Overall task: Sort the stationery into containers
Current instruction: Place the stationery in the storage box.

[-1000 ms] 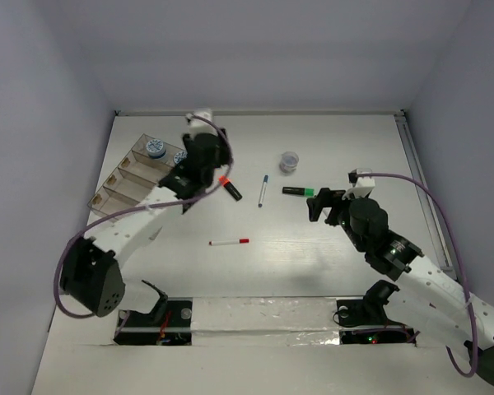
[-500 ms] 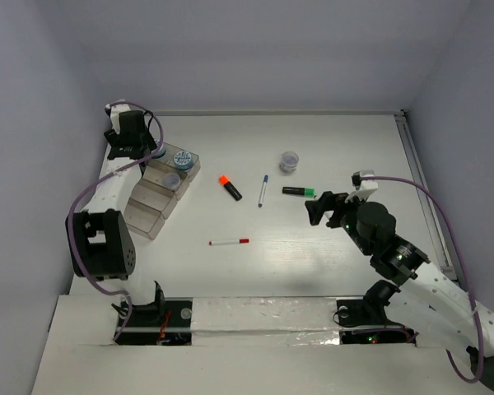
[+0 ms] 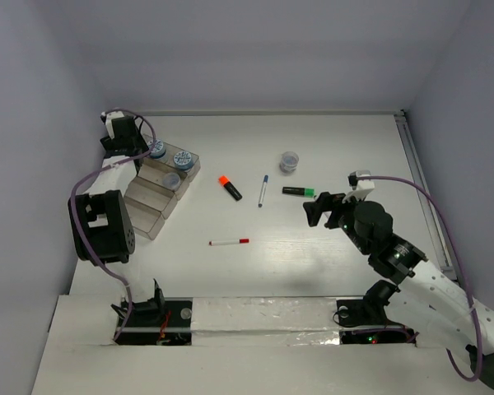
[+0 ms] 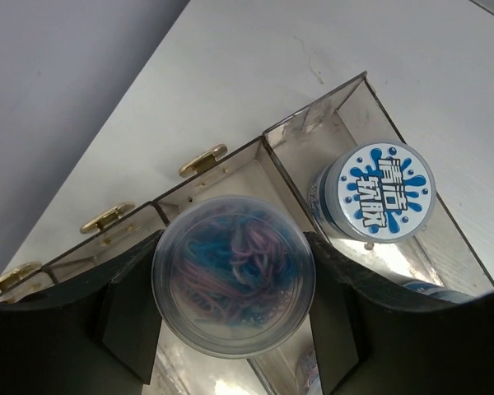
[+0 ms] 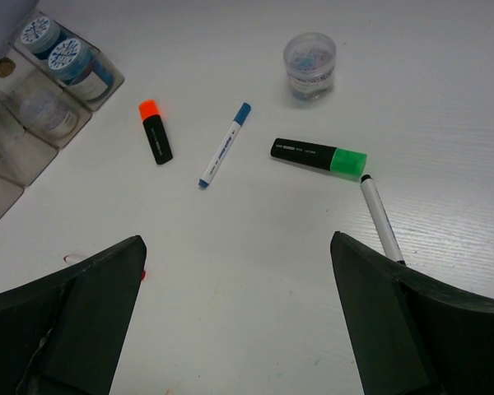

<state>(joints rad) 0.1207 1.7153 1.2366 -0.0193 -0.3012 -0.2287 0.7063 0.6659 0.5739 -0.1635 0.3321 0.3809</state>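
My left gripper [image 4: 233, 284] is shut on a small clear jar [image 4: 233, 247] of blue and pink bands, held above the clear organiser tray [image 4: 230, 158]. A blue-topped jar [image 4: 381, 191] stands in the compartment beside it. In the top view the left gripper [image 3: 130, 144] hangs over the tray's [image 3: 145, 216] far end. On the table lie an orange highlighter [image 3: 230, 188], a blue-capped pen [image 3: 263, 189], a green highlighter [image 3: 299, 192], a red-capped pen [image 3: 230, 242] and a loose jar [image 3: 289, 161]. My right gripper [image 3: 319, 207] stands open and empty near the green highlighter [image 5: 319, 155].
Two blue-topped jars [image 3: 157, 149] [image 3: 182, 158] and a third jar [image 3: 172, 178] sit in the tray. A black-capped pen [image 5: 382, 218] lies just ahead of my right finger. The left wall is close behind the left arm. The orange highlighter [image 5: 156, 132] and blue-capped pen [image 5: 225, 156] lie mid-table.
The left arm has swung from mid-table to the far-left corner over the tray, and the tray now lies turned and shifted nearer the centre. The right arm has barely moved.
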